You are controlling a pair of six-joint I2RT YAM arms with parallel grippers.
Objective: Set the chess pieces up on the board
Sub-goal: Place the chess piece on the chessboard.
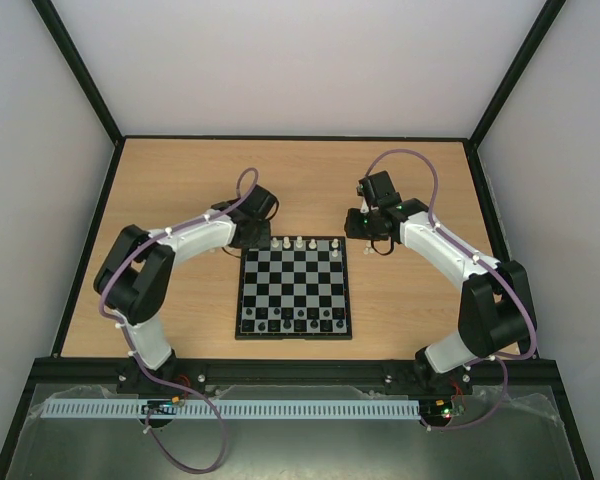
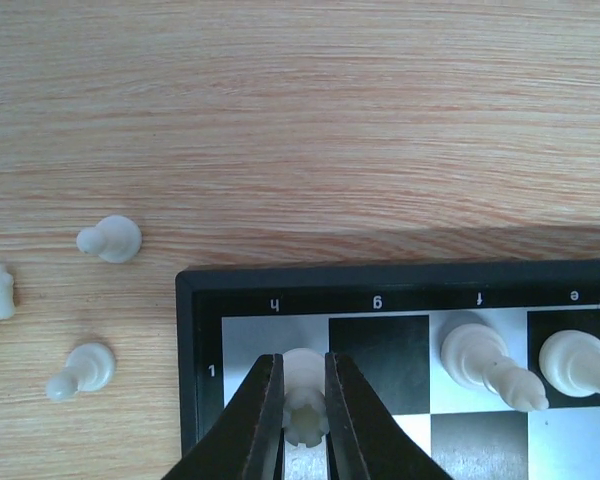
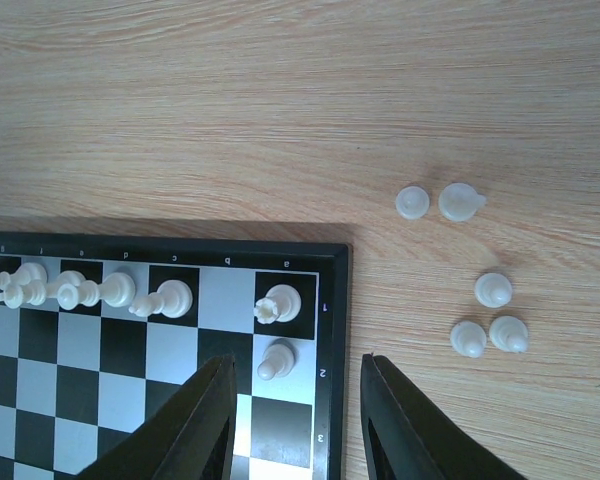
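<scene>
**White's back row part-filled, most pawns yet to come**

The table (image 1: pixel 180 200) carries the board (image 1: pixel 294 285) at its middle, with one arm reaching in from each side. Black pieces (image 1: pixel 280 315) stand along the near rows, too small to count.

The chess pieces (image 1: pixel 299 242) occupy part of the far row. The right wrist view shows a rook (image 3: pixel 278 303) on a1, a lone pawn (image 3: pixel 273 360) on a2 and further figures from c onward, with b1 bare. In the left wrist view g1 is bare too.

The left gripper (image 2: pixel 303 370) has its jaws closed on a corner rook (image 2: pixel 304 420) over h1. Whether the rook's base touches the square cannot be told.

The right gripper (image 3: pixel 298 362) hovers over the a-file corner with its jaws parted and nothing between them.

Off the board, five loose pieces (image 3: pixel 492 289) lie on the wood just beyond that corner. Three more (image 2: pixel 109 239) lie beside the h-file corner.

By my reading the job is under halfway. Both knight squares and nearly the whole pawn row remain, and at least eight pieces wait on the table.
</scene>
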